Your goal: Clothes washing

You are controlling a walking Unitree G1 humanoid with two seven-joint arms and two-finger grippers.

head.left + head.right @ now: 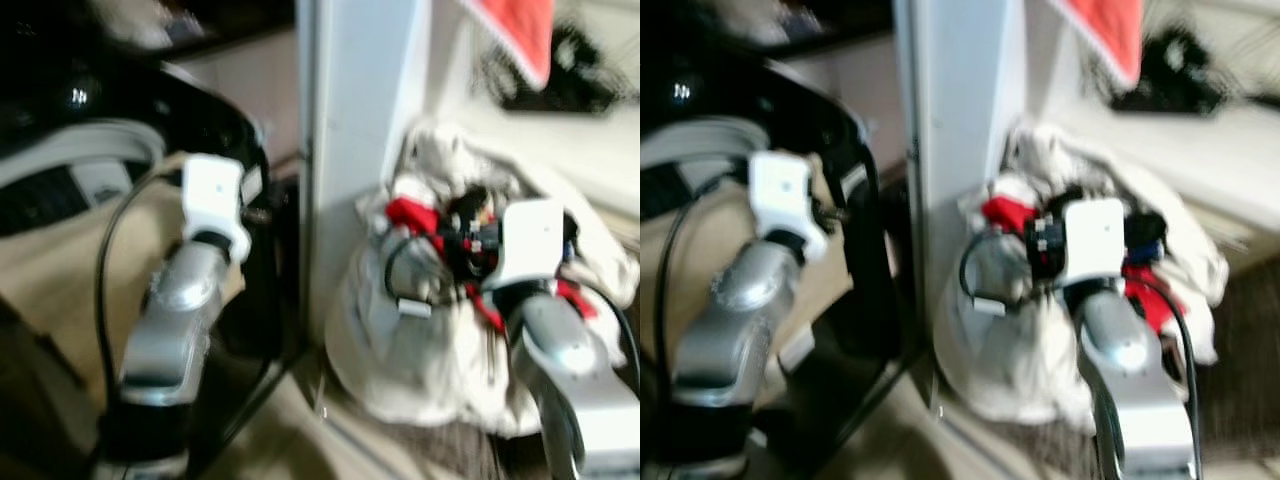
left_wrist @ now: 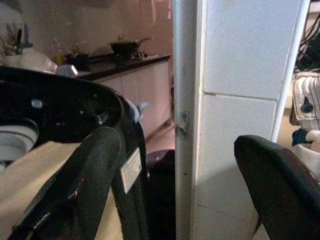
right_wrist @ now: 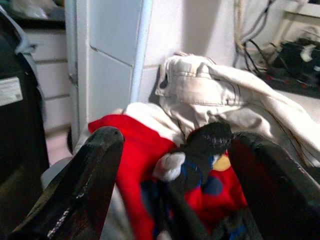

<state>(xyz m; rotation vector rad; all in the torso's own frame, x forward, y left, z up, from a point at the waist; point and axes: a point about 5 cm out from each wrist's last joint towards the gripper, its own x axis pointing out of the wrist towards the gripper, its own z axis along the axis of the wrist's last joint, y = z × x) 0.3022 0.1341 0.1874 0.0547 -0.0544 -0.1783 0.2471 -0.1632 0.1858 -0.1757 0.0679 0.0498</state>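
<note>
White tiled pillar (image 1: 350,150) straight ahead, right gripper (image 3: 170,200) spread wide just over red garment (image 3: 135,150) in laundry heap (image 1: 440,300), left gripper (image 2: 170,195) likewise gaping beside black washing-machine rim (image 2: 75,100).

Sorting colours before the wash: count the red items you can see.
2: a red garment in the laundry pile under the right hand, another red cloth hanging above. More may be buried.
</note>
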